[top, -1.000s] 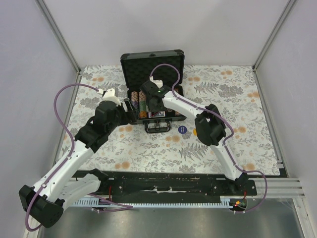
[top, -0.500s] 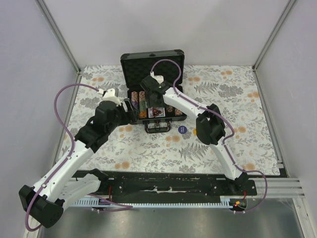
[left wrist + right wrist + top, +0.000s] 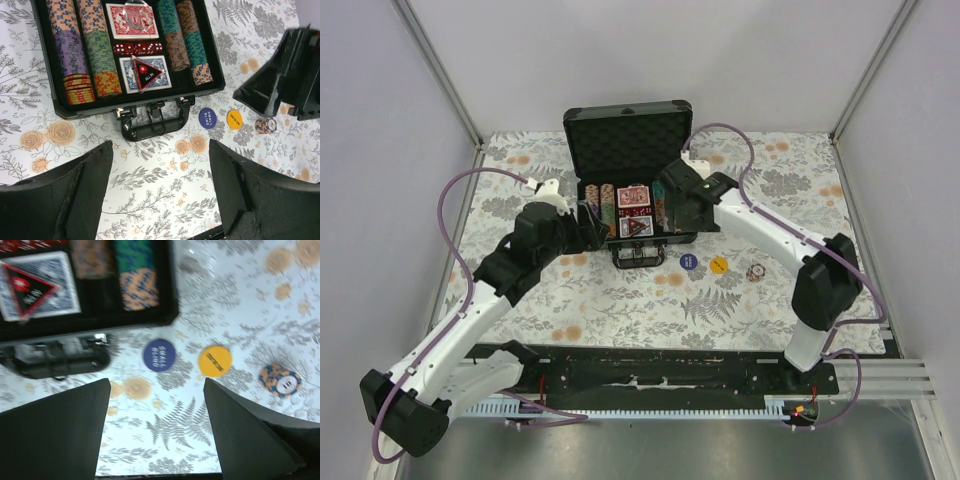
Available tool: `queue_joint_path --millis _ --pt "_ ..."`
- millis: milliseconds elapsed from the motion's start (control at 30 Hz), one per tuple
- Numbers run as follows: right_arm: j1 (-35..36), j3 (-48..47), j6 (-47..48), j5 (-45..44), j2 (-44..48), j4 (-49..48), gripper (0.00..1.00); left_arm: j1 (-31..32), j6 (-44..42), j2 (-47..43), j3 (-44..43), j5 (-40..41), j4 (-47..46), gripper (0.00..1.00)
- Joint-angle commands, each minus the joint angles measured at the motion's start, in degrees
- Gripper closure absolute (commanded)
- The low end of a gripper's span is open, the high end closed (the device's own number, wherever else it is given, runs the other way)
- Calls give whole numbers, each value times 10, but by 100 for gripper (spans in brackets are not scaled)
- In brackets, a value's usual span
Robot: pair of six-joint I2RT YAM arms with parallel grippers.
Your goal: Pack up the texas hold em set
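Note:
The dark grey briefcase [image 3: 672, 236] lies open at the back of the table, lid [image 3: 628, 135] upright. In the left wrist view it holds rows of multicoloured chips [image 3: 100, 55], a red deck [image 3: 132, 21], red dice [image 3: 137, 48] and a blue deck [image 3: 131, 76] with a triangular marker on it. A blue button [image 3: 159, 354], a yellow button [image 3: 214, 361] and a loose chip [image 3: 280, 380] lie on the table right of the handle [image 3: 155, 122]. My left gripper [image 3: 160, 190] is open and empty, in front of the case. My right gripper [image 3: 156, 430] is open and empty, above the case's front right corner.
The floral tablecloth [image 3: 650, 310] covers the table. Grey walls with metal posts [image 3: 440, 70] close in the back and sides. The black rail [image 3: 660, 370] with both arm bases runs along the near edge.
My right arm has swung out to the right, away from over the middle of the case, uncovering the decks, the yellow button and the loose chip. My left arm has barely moved.

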State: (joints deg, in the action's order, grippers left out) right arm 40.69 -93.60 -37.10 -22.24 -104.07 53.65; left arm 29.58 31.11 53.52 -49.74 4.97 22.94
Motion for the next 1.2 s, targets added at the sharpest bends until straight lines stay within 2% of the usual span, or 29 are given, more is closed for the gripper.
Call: queue_joint_path --millis 0,167,467,633,1167 --pt "-31 101 -4 23 54 -1 16 -2 -12 1 -4 -24 -28 17" --pt "-77 164 44 78 55 -25 10 -2 -41 8 -33 -36 1 17" --pt "-126 188 71 110 7 -46 9 -1 -54 -14 -18 -47 -19 16" --pt "-128 191 77 122 -23 -54 9 -2 -55 -8 -18 -47 -17 16" --pt "-154 197 62 113 -72 -53 19 -2 -51 -12 -10 -27 -18 16"
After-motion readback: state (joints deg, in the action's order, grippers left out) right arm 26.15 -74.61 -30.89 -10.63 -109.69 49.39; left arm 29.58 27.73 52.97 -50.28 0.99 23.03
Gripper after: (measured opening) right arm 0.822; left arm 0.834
